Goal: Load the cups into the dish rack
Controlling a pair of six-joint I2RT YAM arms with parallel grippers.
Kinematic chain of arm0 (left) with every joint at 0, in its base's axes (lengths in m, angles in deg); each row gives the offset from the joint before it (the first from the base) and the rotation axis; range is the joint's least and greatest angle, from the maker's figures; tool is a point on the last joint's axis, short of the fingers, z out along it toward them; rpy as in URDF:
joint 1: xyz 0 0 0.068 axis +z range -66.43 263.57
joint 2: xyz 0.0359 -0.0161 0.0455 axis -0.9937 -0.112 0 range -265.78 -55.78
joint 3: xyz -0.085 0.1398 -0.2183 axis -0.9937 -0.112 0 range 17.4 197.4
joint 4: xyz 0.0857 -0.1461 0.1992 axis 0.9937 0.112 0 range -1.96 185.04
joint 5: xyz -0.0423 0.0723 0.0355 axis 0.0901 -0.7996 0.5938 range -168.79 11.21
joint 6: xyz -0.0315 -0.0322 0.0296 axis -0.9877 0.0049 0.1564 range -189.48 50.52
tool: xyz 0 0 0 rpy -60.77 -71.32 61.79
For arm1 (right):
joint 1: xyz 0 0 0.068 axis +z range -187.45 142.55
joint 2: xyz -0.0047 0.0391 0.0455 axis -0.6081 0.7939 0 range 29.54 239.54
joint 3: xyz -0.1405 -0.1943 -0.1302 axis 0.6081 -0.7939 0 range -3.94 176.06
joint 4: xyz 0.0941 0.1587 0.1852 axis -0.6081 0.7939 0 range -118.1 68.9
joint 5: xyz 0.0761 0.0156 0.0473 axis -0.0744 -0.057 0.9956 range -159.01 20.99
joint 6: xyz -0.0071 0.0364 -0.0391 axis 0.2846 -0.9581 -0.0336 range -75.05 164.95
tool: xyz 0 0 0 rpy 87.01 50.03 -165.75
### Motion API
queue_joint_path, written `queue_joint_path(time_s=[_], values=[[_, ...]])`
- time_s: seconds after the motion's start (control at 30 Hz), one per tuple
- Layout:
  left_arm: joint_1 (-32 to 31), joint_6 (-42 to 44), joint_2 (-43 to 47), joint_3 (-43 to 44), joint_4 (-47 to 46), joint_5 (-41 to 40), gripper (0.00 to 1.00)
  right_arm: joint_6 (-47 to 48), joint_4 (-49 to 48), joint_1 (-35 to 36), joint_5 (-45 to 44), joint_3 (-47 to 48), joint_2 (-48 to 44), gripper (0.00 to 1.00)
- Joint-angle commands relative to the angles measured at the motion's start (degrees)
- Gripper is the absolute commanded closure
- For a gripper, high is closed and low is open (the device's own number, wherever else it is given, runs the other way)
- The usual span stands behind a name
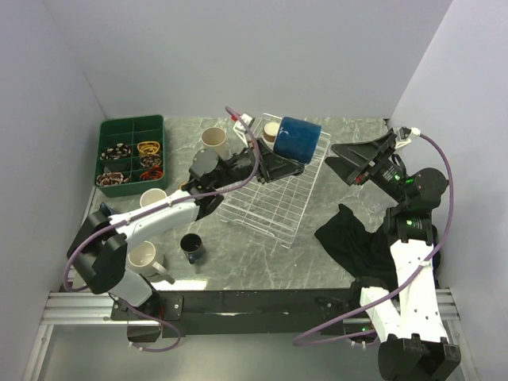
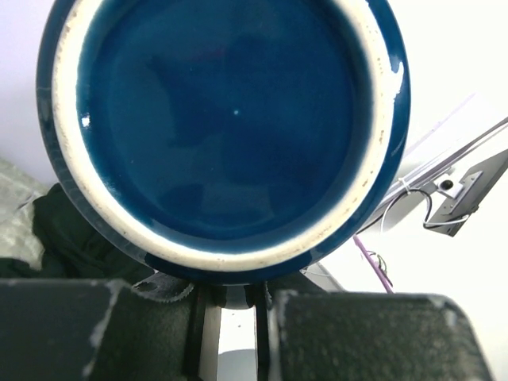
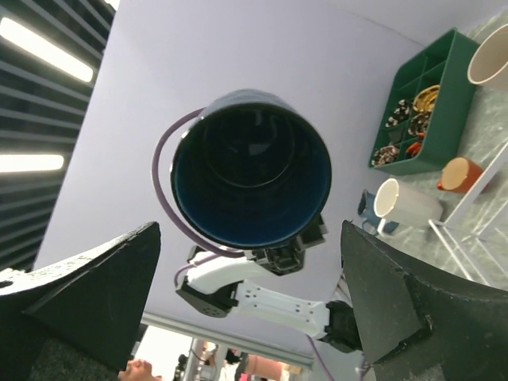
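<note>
My left gripper (image 1: 279, 164) is shut on a dark blue mug (image 1: 300, 137) and holds it on its side above the far end of the white wire dish rack (image 1: 266, 198). In the left wrist view the mug's glazed base (image 2: 226, 119) fills the frame above the gripper (image 2: 230, 298). My right gripper (image 1: 359, 165) is open and empty to the right of the rack. It faces the mug's open mouth (image 3: 250, 167) between its spread fingers (image 3: 95, 294). A cream cup (image 1: 271, 130) sits behind the blue mug. A beige tumbler (image 1: 214, 140), a cream mug (image 1: 152, 198), a white mug (image 1: 145, 258) and a small navy cup (image 1: 191, 247) stand on the table left of the rack.
A dark green compartment tray (image 1: 119, 131) with small items stands at the back left. A black cloth (image 1: 353, 238) lies at the right by my right arm. An orange cup (image 3: 460, 175) shows near the tray in the right wrist view. Walls close in on three sides.
</note>
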Motion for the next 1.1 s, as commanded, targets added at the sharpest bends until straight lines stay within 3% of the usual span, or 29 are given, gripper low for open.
queue_joint_path(time_s=[0.0, 0.07, 0.1, 0.17, 0.2, 0.3, 0.4, 0.53, 0.7, 0.8, 1.07], values=[[1.22, 3.34, 6.26, -2.87, -2.73, -1.17, 0.99, 6.19, -4.89, -1.61, 3.76, -0.35, -1.11, 0.0], [2.01, 7.45, 8.81, -4.11, 3.51, -1.97, 0.99, 10.93, -6.04, -2.49, 8.14, 0.26, -1.2, 0.0], [2.36, 8.96, 9.69, -4.98, 5.7, -3.01, 0.99, 18.79, -4.3, -2.67, 9.47, 0.7, -1.54, 0.0], [3.24, 14.56, 12.15, -5.34, 14.22, -4.51, 0.99, 30.32, 2.18, -2.76, 12.81, 2.97, -2.07, 0.0], [3.33, 16.68, 13.46, -5.17, 17.56, -6.52, 0.99, 45.09, 11.36, -2.84, 13.26, 3.77, -3.12, 0.0], [3.86, 24.77, 14.71, -3.42, 28.81, -10.13, 0.99, 67.99, 24.5, -2.76, 12.13, 3.17, -5.93, 0.0], [4.38, 31.11, 14.01, -0.34, 37.87, -14.26, 0.99, 79.22, 28.24, -2.84, 10.9, -1.74, -7.79, 0.0], [4.65, 39.18, 10.5, 4.05, 46.84, -21.37, 0.99, 83.72, 25.34, -5.39, 11.33, -9.65, -7.62, 0.0], [5.0, 44.47, 4.1, 10.11, 53.09, -26.66, 0.99, 89.7, 25.6, -9.87, 10.63, -11.77, -3.75, 0.0], [5.26, 47.37, -1.09, 14.33, 56.69, -30.17, 0.99, 94.95, 31.89, -11.19, 8.44, -9.06, -1.82, 0.0], [6.76, 52.3, -12.7, 24.08, 61.52, -34.66, 0.99, 93.41, 30.35, -13.21, 5.71, -10.81, -7.17, 0.0]])
